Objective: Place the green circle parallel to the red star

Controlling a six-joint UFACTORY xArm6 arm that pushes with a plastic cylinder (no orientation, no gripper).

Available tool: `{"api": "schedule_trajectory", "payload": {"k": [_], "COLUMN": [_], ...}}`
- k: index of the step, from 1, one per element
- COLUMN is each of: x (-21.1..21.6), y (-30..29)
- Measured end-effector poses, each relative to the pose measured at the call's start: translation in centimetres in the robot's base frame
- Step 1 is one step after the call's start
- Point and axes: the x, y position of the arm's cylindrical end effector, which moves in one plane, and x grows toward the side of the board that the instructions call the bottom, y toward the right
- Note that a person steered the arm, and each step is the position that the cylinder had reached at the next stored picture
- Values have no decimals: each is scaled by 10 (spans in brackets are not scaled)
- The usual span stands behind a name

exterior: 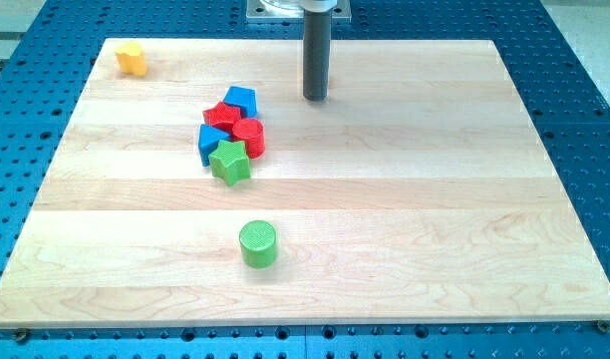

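The green circle (257, 243) stands alone on the wooden board, low and a little left of the middle. The red star (223, 116) lies in a tight cluster at the upper left of centre. Around it are a blue cube (241, 101) above right, a red cylinder (249, 136) to its lower right, a blue block (210, 141) below left and a green star (229, 162) at the cluster's bottom. My tip (316, 98) rests on the board to the right of the cluster, far above the green circle and touching no block.
A yellow block (133, 58) sits at the board's top left corner. The wooden board (435, 219) lies on a blue perforated table (584, 100). The arm's mount shows at the view's top centre.
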Motion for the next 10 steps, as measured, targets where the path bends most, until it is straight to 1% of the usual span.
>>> {"api": "schedule_trajectory", "payload": {"k": [2, 3, 4, 5, 6, 7, 8, 9, 10], "x": [-31, -2, -34, -56, -57, 0, 150, 268, 303], "y": [0, 15, 17, 44, 14, 25, 63, 16, -82]}}
